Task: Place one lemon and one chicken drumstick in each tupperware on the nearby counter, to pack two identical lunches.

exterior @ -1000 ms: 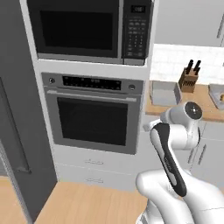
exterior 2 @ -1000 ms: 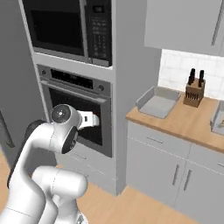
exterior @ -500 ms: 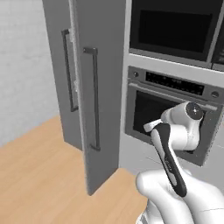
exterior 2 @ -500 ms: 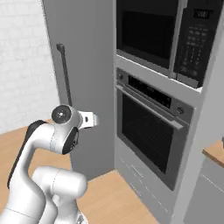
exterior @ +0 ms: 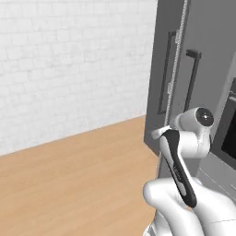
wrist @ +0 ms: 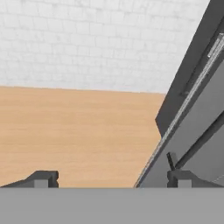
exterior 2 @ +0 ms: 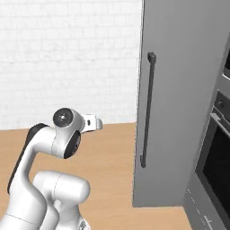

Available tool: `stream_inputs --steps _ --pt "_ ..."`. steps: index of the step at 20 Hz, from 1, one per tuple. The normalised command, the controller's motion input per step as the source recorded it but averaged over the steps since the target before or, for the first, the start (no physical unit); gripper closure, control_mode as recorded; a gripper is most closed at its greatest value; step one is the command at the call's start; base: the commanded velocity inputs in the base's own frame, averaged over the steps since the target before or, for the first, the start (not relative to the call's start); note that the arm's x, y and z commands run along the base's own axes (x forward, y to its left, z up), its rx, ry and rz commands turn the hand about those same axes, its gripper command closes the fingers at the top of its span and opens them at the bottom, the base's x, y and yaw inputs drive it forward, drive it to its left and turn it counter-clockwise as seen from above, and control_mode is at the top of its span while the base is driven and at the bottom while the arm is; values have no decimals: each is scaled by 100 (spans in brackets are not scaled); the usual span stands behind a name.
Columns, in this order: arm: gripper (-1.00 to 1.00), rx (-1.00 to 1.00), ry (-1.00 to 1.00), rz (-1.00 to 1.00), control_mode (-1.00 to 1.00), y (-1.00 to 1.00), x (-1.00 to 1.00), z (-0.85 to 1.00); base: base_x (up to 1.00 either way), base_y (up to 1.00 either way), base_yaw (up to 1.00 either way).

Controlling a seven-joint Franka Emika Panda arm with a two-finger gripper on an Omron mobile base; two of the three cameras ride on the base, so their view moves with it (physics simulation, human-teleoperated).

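We see our arm [exterior: 177, 170] folded low in front of a tall grey fridge [exterior 2: 179, 90]. In the left base view the fridge stands at two o'clock with two dark vertical handles [exterior: 164, 71] on its doors; in the right base view it sits at three o'clock, one long handle [exterior 2: 147, 110] running down its face. A white brick wall [exterior: 69, 60] spans twelve o'clock above a light wooden floor [exterior: 78, 179]. A dark oven front [exterior 2: 215, 170] edges in at four o'clock of the right base view. In the hand view our fingers [wrist: 43, 178] stand spread wide, released, grasping nothing. We cannot tell where the tupperware, lemons or drumsticks are from here.
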Motion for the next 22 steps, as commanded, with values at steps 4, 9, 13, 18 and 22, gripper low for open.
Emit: stream_inputs --steps 4,9,13,18,22 --pt "-100 0 0 0 100 0 0 0 51 95 22" --pt "-100 0 0 0 100 0 0 0 100 96 -10" --pt "-100 0 0 0 100 0 0 0 100 77 -26" --pt "-100 0 0 0 100 0 0 0 99 41 -63" --pt "-100 0 0 0 100 0 0 0 73 45 -88"
